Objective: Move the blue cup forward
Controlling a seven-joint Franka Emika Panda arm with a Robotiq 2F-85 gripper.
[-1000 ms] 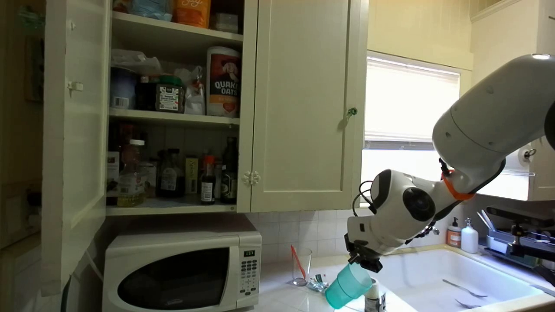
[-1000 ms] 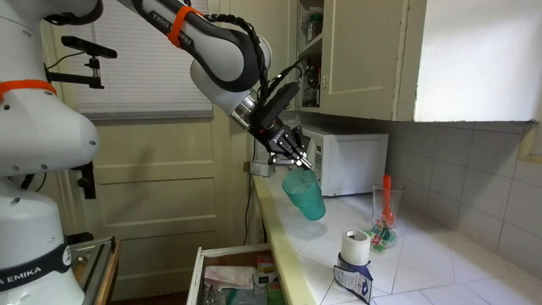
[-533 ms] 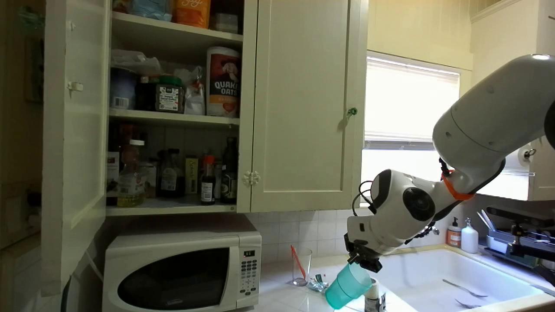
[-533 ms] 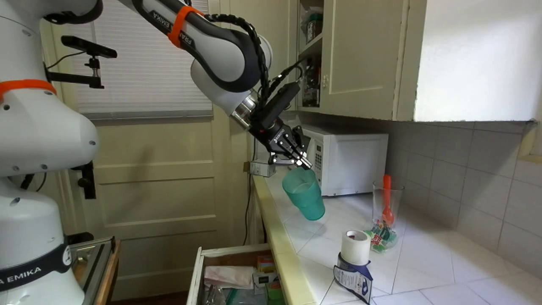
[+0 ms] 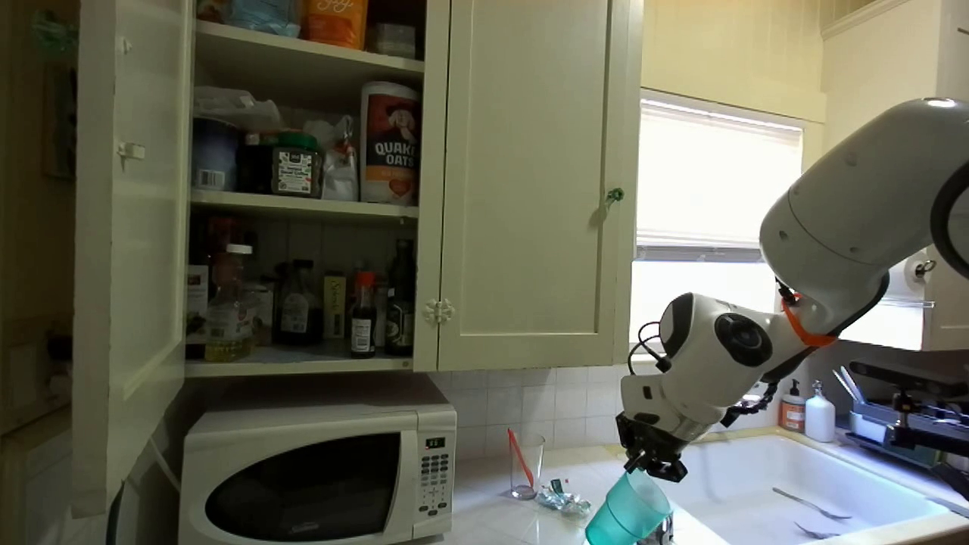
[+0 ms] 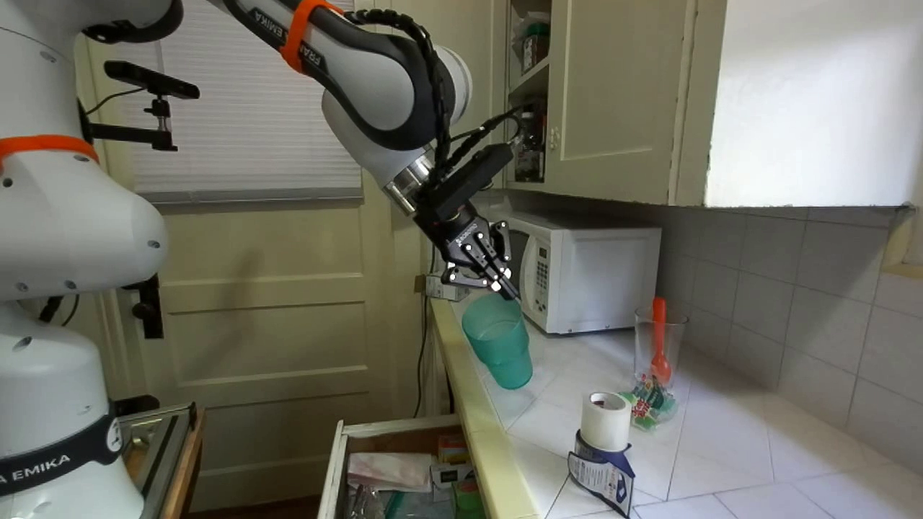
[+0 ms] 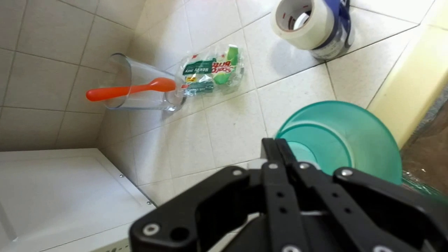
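In the wrist view, a white microwave (image 7: 59, 189) stands low and left of the pincer (image 7: 275, 140). Up-left of it come a clear glass (image 7: 148, 71) holding an orange-red spoon (image 7: 129, 91) and, just beside that, a packet (image 7: 213, 71). The pincer is pressed together, its tips pinching the rim of the blue cup (image 7: 343, 140). Up-right is a tape roll (image 7: 322, 26). Right of the tips is the cup; in both exterior views its long axis slants, mouth up toward the arm (image 6: 389, 101), base down and away.
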